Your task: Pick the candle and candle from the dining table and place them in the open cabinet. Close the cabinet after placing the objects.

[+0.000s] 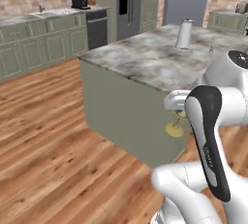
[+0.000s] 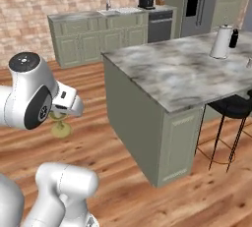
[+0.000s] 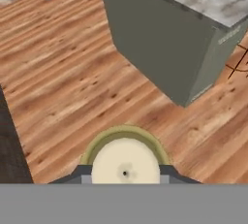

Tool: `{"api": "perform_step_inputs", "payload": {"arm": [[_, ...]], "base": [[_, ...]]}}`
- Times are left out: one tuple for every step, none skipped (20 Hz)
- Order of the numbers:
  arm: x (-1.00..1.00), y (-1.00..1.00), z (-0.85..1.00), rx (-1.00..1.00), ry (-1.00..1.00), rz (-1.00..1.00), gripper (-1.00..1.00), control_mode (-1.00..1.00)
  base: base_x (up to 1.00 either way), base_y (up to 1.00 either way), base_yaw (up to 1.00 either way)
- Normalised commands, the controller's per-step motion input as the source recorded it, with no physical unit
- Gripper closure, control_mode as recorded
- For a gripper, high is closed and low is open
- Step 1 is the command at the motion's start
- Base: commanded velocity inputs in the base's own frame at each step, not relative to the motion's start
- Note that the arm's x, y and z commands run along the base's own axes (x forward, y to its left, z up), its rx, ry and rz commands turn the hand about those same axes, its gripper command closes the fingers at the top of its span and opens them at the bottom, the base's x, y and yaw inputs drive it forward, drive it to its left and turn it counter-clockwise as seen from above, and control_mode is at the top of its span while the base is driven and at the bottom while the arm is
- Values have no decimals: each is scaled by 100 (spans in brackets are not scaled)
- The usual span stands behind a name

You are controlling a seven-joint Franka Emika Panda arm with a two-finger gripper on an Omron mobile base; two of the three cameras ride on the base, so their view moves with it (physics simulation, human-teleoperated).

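Note:
My gripper point(image 3: 125, 176) is shut on the cream candle point(image 3: 125, 162), which I look down on from above, with its gold holder rim around it. The candle's thin gold stem and round foot point(image 1: 174, 130) hang below the hand point(image 1: 177, 103) over the wood floor, off the near corner of the dining table point(image 1: 145, 58). In the right base view the gripper point(image 2: 61, 115) holds the same candle foot point(image 2: 61, 130) left of the table point(image 2: 182, 73). A tiny pale item point(image 1: 211, 49) stands on the table, too small to make out. The open cabinet is out of view.
A tall white paper towel roll point(image 1: 184, 34) stands on the far part of the table. Black stools point(image 2: 231, 108) sit at the table's right side. Low green cupboards with a sink point(image 2: 113, 12) line the brick back wall. Wood floor point(image 3: 72, 72) lies around me.

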Motion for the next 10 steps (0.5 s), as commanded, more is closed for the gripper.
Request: {"api": "perform_step_inputs", "payload": {"arm": [[0, 0, 0, 0, 0, 0, 100, 100], [0, 0, 0, 0, 0, 0, 100, 100], [0, 0, 0, 0, 0, 0, 100, 100], [0, 0, 0, 0, 0, 0, 100, 100], [0, 0, 0, 0, 0, 0, 100, 100], [0, 0, 0, 0, 0, 0, 100, 100], [0, 0, 0, 0, 0, 0, 100, 100], [0, 0, 0, 0, 0, 0, 100, 100], [0, 0, 0, 0, 0, 0, 100, 100], [0, 0, 0, 0, 0, 0, 100, 100]], "base": [[26, 73, 50], [49, 71, 40], [97, 64, 21], [100, 63, 10], [100, 72, 2], [100, 79, 0], [100, 77, 0], [100, 84, 0], [100, 86, 0], [100, 87, 0]]}}
